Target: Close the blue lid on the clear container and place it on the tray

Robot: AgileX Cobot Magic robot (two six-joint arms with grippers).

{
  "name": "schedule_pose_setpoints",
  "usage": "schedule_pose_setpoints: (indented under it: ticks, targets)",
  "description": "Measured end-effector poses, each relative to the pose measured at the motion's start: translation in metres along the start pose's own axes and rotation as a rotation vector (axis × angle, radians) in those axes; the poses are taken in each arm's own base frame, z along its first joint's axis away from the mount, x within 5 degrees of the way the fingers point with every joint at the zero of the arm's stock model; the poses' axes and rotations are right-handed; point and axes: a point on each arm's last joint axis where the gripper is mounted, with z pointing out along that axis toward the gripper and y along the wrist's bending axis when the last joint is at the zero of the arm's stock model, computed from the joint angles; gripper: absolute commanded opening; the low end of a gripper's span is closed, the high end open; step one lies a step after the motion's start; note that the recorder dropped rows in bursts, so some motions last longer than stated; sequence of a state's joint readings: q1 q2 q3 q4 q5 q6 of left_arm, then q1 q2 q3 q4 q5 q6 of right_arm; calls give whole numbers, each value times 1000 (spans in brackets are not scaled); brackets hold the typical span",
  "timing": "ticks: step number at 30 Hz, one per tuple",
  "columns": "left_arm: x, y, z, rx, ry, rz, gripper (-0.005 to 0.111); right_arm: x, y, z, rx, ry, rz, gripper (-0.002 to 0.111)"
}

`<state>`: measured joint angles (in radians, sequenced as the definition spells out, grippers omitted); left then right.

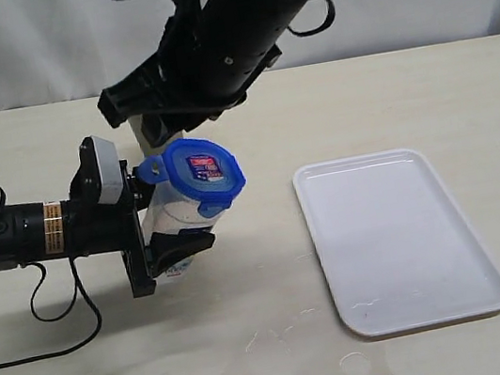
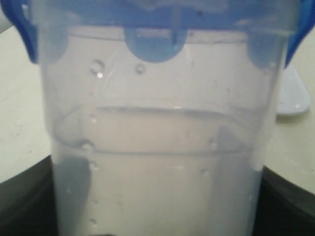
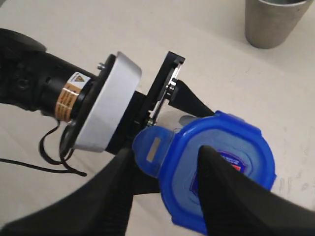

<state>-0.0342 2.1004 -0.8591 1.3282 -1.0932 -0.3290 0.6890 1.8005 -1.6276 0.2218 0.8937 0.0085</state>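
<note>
1. Clear plastic fills the left wrist view: the left gripper (image 1: 177,208) clamps the clear container (image 2: 162,147) between its jaws.
2. The blue lid (image 1: 202,171) sits on the container's mouth, one flap sticking outward.
3. The right gripper (image 3: 165,152) hangs just over the lid with its fingers spread, holding nothing.
4. The tray (image 1: 392,241) lies on the table, well to the right.
5. The lid's red-and-blue label (image 1: 204,167) is too small to read.

Left arm: the black jointed left arm (image 1: 9,230) is stretched out level.
Left grip: the black two-finger left gripper (image 1: 164,210) is clamped on the tall clear plastic container (image 1: 178,214).
Right arm: the black right arm (image 1: 234,28) is slanted downward from above.
Right grip: the black right gripper (image 3: 166,157) is held with fingers parted, nothing clasped.
</note>
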Motion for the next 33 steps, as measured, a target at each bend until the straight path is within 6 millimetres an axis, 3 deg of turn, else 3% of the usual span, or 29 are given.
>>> schedule_pose_setpoints:
  ticks: [4,8,19,25,30,33]
  targets:
    - [0,0,0,2,0,5,0,3,-4,26,22,36,-1,44]
    - [0,0,0,-2,0,9,0,5,-8,39,61,56,-3,44]
    - [3,2,0,-28,30,11,0,8,-13,54,94,88,20,41]
    - [3,2,0,-29,33,11,0,8,-5,56,108,91,-37,38]
    - [3,3,0,-35,31,4,0,9,0,57,120,89,-68,27]
    - [2,3,0,-36,28,1,0,8,2,58,121,90,-94,27]
